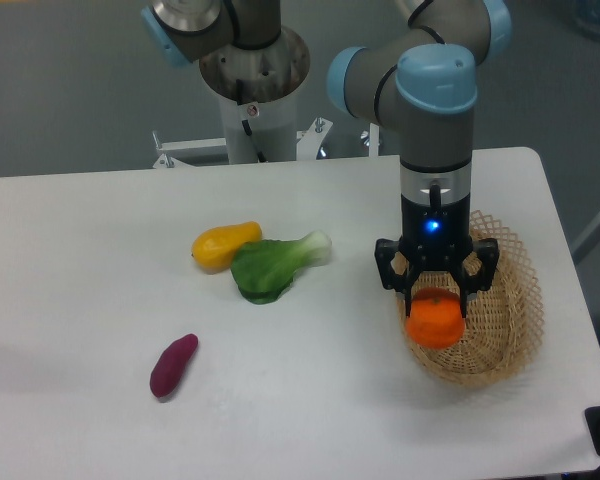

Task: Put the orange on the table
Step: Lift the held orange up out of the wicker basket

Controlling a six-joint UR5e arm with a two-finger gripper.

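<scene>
Orange first, operator: your small round glossy bright-orange fruit [435, 320] sits clamped between the black fingers of the two-finger gripper [436, 308], held over the near-left part of the oval woven wicker basket [510, 300]. You cannot tell from this one view whether it hangs clear of the basket or touches the weave beneath it.

Look at the large white flat table [100, 260] with rounded corners: it carries everything else you see. The grey arm with pale-blue joint caps [435, 120] comes down upright from above, a blue light glowing on its wrist, and it covers the left part of the basket's back rim. The basket lies at the right end of the table, close to the edge.

Near the middle of the table you have a green leafy bok choy with a pale stalk [272, 264], its stalk end pointing right. Touching its left side lies a yellow-orange elongated pear-shaped fruit [224, 244]. Well apart from both, toward the front left, rests a small purple sweet potato [173, 365], tilted on the bare surface.

The jaws are closed on the orange, one finger at each side.
</scene>
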